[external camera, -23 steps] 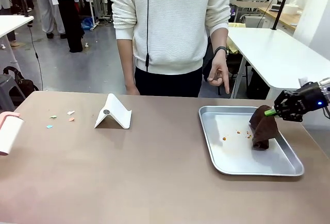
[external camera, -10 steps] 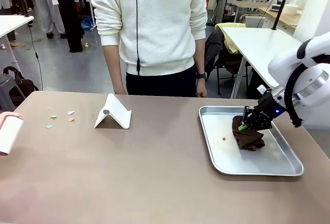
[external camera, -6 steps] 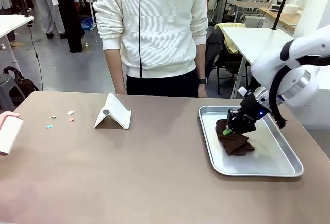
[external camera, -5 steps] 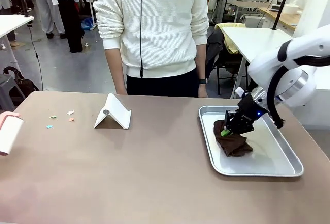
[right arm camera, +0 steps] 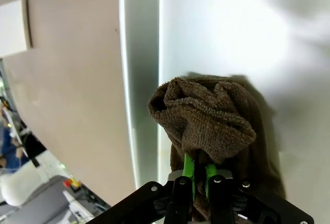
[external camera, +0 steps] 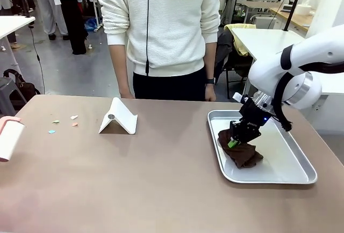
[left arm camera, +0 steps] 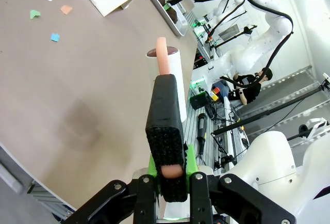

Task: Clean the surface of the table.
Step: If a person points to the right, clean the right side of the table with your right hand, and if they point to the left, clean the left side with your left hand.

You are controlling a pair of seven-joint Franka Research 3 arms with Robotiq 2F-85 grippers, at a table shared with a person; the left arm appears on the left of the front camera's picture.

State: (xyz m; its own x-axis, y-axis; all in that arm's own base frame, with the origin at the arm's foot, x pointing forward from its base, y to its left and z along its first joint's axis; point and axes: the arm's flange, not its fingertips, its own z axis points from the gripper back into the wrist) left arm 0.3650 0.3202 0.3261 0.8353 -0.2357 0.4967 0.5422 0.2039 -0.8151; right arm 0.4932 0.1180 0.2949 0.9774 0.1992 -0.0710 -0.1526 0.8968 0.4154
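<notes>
Your table (external camera: 134,184) spans the foreground of the front view, brownish-taupe. Small paper scraps (external camera: 63,121) lie near its far-left corner, with a white folded stand (external camera: 119,116) near them. On its right part lies the silver tray (external camera: 290,171). In the tray, the right gripper (external camera: 235,140) is clamped on a bunched brown cloth (external camera: 246,157) — its fingertips are buried in the folds. The left gripper (left arm camera: 170,166) is pinched tight on the handle of a lint roller (left arm camera: 174,74), which the front view's left edge cuts off. A person (external camera: 161,29) stands at the far side, hands mostly hidden behind the table's edge.
</notes>
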